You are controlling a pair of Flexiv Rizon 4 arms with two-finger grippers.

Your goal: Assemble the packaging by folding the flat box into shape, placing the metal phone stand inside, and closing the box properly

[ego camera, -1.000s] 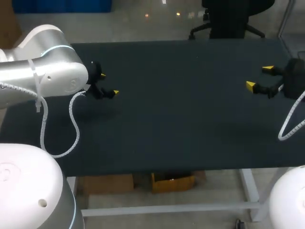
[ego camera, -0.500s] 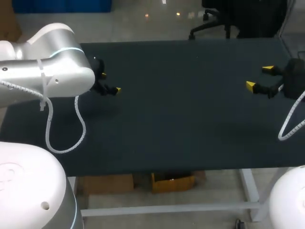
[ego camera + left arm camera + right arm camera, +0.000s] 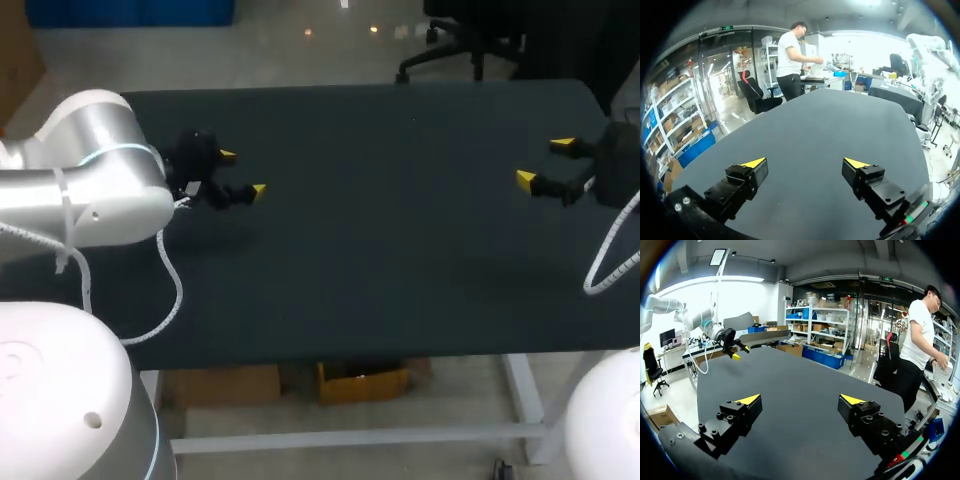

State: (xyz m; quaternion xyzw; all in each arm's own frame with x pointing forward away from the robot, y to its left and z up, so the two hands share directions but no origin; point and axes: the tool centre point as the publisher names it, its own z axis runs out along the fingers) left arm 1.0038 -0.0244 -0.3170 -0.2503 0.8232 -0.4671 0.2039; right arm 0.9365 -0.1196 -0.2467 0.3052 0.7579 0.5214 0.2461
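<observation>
While the right gripper [image 3: 541,163] hung open and still, the left gripper [image 3: 243,172], also open and empty, had edged inward over the table [image 3: 380,230], where neither box nor stand showed.

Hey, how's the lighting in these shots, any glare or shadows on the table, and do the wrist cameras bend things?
Head view: the dark table is evenly lit, no glare, with a faint shadow under the left gripper. Left wrist view: the table's edges curve. Right wrist view: the same curving, around the right gripper.
</observation>
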